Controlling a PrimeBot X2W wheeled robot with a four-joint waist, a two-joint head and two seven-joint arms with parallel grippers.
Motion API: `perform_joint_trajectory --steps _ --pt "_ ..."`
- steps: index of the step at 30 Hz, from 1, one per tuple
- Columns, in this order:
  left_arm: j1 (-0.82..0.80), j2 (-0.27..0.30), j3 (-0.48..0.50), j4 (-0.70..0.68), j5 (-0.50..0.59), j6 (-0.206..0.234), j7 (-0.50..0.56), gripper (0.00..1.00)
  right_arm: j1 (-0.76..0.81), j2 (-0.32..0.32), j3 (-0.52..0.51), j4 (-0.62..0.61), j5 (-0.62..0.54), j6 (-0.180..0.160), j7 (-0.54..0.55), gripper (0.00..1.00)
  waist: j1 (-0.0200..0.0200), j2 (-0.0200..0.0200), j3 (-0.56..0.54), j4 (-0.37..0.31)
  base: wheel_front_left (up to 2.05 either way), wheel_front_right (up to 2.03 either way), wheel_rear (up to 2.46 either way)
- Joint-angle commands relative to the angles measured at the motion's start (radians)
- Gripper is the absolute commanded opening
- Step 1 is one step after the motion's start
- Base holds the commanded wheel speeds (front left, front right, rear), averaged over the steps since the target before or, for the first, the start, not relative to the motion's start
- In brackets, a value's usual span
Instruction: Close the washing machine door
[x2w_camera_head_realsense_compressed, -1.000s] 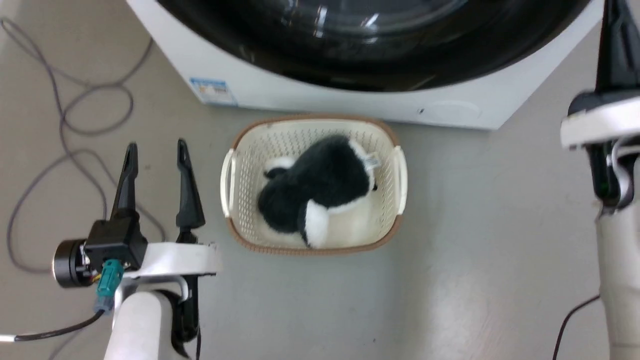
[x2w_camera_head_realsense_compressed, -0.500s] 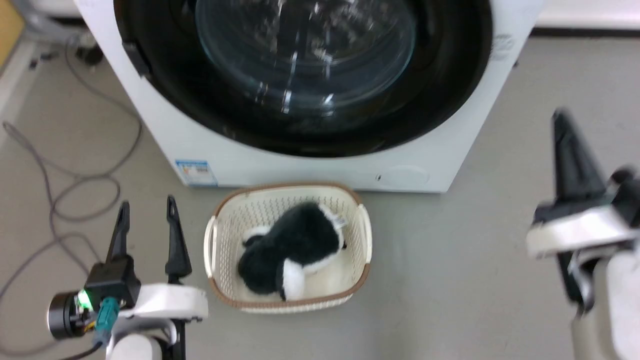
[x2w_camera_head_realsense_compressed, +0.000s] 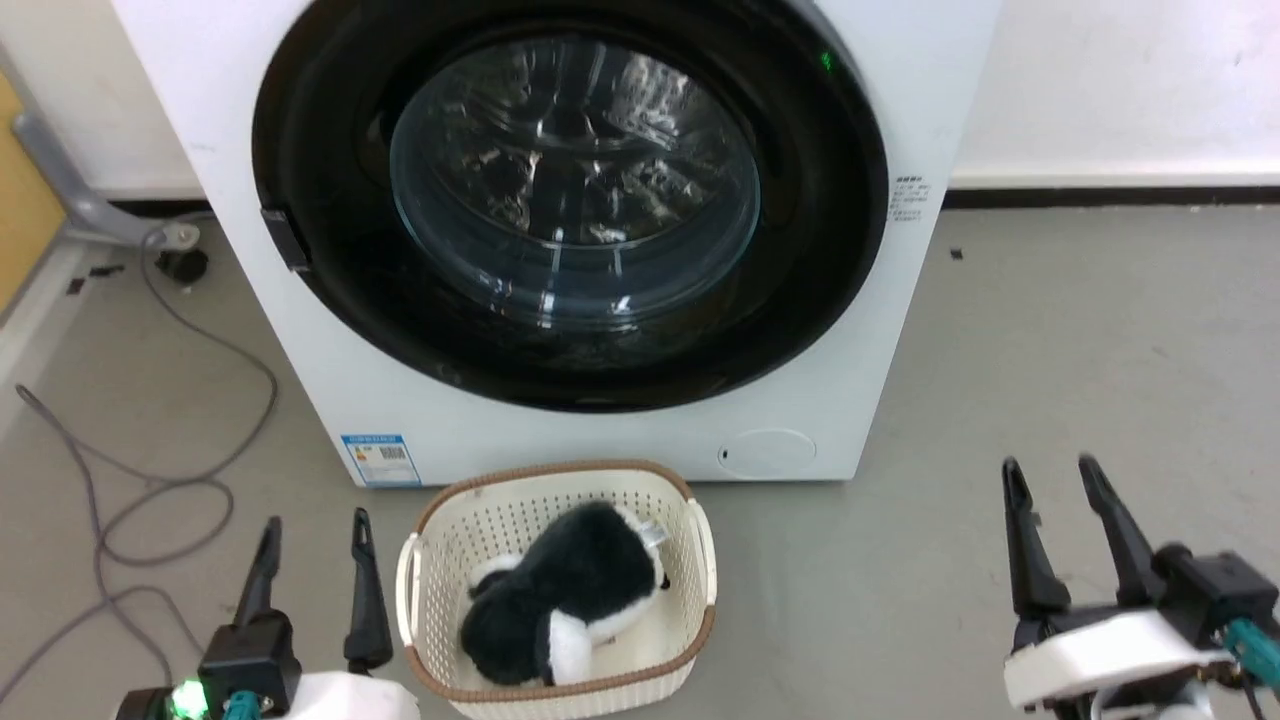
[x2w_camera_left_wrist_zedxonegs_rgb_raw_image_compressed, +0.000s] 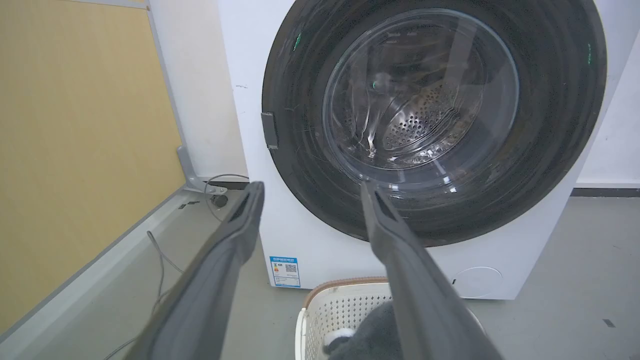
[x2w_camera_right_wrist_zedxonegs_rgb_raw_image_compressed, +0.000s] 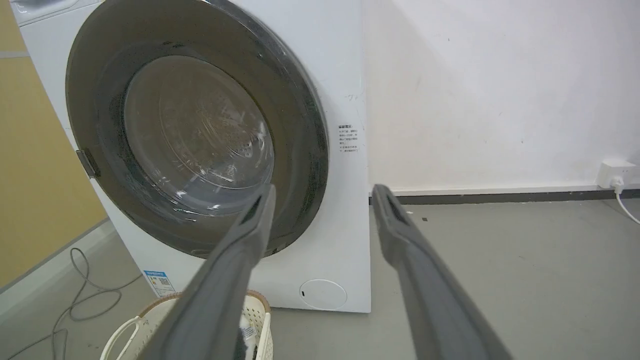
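The white washing machine (x2w_camera_head_realsense_compressed: 900, 110) (x2w_camera_left_wrist_zedxonegs_rgb_raw_image_compressed: 245, 60) (x2w_camera_right_wrist_zedxonegs_rgb_raw_image_compressed: 345, 75) fills the upper middle of the head view. Its round washing machine door (x2w_camera_head_realsense_compressed: 570, 190) (x2w_camera_left_wrist_zedxonegs_rgb_raw_image_compressed: 430, 100) (x2w_camera_right_wrist_zedxonegs_rgb_raw_image_compressed: 195, 135), glossy black rim around bulging clear glass, lies flush against the front. My left gripper (x2w_camera_head_realsense_compressed: 312, 530) (x2w_camera_left_wrist_zedxonegs_rgb_raw_image_compressed: 309, 187) stands open at the lower left, well short of the machine. At the lower right my right gripper (x2w_camera_head_realsense_compressed: 1048, 470) (x2w_camera_right_wrist_zedxonegs_rgb_raw_image_compressed: 322, 190) is open too, off the machine's right corner. Neither holds anything.
A cream basket (x2w_camera_head_realsense_compressed: 430, 540) with a black and white plush toy (x2w_camera_head_realsense_compressed: 570, 600) sits on the grey floor before the machine, between my grippers. Grey cables (x2w_camera_head_realsense_compressed: 150, 470) loop on the floor at left. A white wall (x2w_camera_head_realsense_compressed: 1120, 90) stands behind at right, a yellow panel (x2w_camera_left_wrist_zedxonegs_rgb_raw_image_compressed: 75, 140) at left.
The head camera has tilted up, bringing the whole door into sight. My right gripper has moved across at about the same height, and its fingers now stand apart.
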Motion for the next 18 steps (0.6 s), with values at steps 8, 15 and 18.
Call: perform_joint_trajectory --steps 8,15,18 --pt "0.056 0.001 -0.017 0.005 -0.012 -0.019 -0.004 1.0 0.091 0.004 0.027 0.007 0.02 -0.001 -0.003 1.0 0.0002 0.0 -0.043 0.015 0.0 0.0 0.0" --pt "0.047 -0.001 -0.017 0.007 -0.009 -0.018 0.004 0.0 0.082 0.0 0.026 0.005 0.02 0.0 0.004 0.0 0.0002 0.0 -0.045 0.016 0.0 0.0 0.0" --pt "0.045 -0.001 -0.018 0.005 -0.008 -0.02 0.01 0.0 0.082 0.001 0.027 0.001 0.016 0.0 0.01 0.0 0.0002 0.0 -0.043 0.017 0.0 0.0 0.0"
